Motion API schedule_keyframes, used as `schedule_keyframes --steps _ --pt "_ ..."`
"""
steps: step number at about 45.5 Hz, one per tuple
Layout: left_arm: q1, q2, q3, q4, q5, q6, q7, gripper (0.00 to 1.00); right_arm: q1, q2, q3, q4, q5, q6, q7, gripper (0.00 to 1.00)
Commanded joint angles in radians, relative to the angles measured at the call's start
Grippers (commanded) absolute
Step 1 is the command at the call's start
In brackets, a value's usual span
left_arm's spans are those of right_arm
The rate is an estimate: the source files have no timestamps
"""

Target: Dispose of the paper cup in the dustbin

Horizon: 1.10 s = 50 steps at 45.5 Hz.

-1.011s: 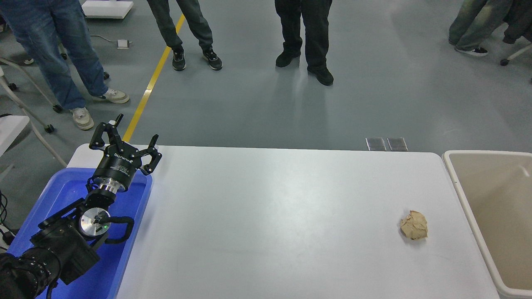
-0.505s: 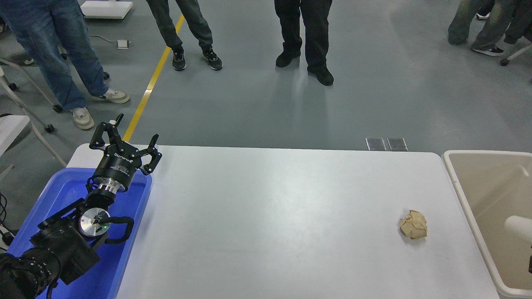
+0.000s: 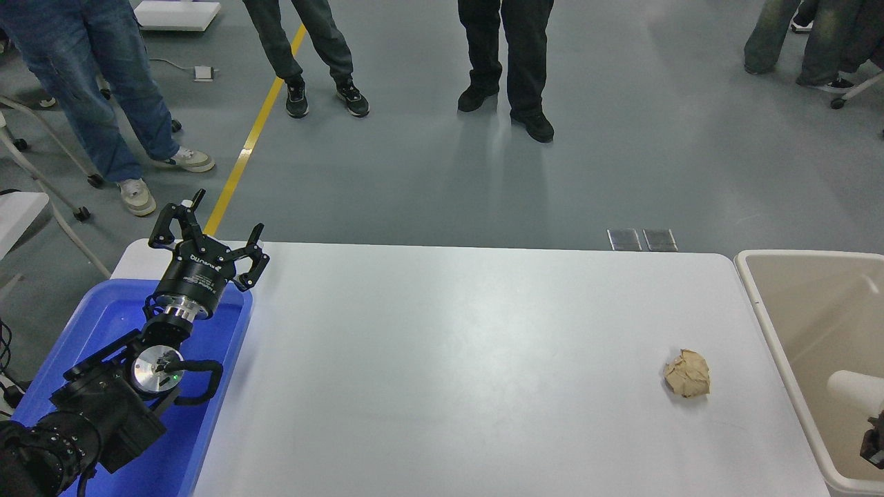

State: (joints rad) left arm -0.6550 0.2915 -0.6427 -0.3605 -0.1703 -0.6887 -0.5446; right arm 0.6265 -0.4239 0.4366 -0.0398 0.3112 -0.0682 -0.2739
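The white paper cup (image 3: 855, 388) hangs on its side over the inside of the beige dustbin (image 3: 766, 324) at the right edge of the picture. Just below the cup, a small black part of my right gripper (image 3: 873, 433) comes in from that edge and carries the cup; the rest of the arm is out of view. My left gripper (image 3: 215, 231) is parked at the lower left above a blue tray, open and holding nothing.
A crumpled brown paper ball (image 3: 687, 373) lies on the white table (image 3: 449, 359) near the dustbin. The blue plastic tray (image 3: 207, 400) sits at the table's left end. Several people stand on the grey floor beyond the table.
The cup and then the tip of my right gripper have come into view from the right edge, moving left and slightly down over the dustbin. The left arm has not moved.
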Motion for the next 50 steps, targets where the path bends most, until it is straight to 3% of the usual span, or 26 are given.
schedule_keyframes --steps 1,6,24,40,50 --pt "0.0 0.0 0.0 0.0 -0.001 0.0 0.0 1.0 -0.007 0.007 0.002 -0.002 0.0 -0.008 0.005 0.84" --pt "0.0 0.0 0.0 0.0 0.0 0.0 0.0 1.0 -0.008 0.002 0.014 -0.002 0.0 -0.004 0.007 0.97" --pt "0.0 0.0 0.0 0.0 0.0 0.0 0.0 1.0 0.001 -0.038 0.001 0.0 -0.004 0.024 0.012 0.99" --pt "0.0 0.0 0.002 0.0 0.0 0.002 0.0 1.0 0.125 -0.085 -0.009 -0.008 -0.015 0.338 0.055 0.99" --pt "0.0 0.0 0.002 0.002 -0.001 0.0 0.0 1.0 0.22 -0.102 -0.056 -0.006 -0.015 0.458 0.058 0.99"
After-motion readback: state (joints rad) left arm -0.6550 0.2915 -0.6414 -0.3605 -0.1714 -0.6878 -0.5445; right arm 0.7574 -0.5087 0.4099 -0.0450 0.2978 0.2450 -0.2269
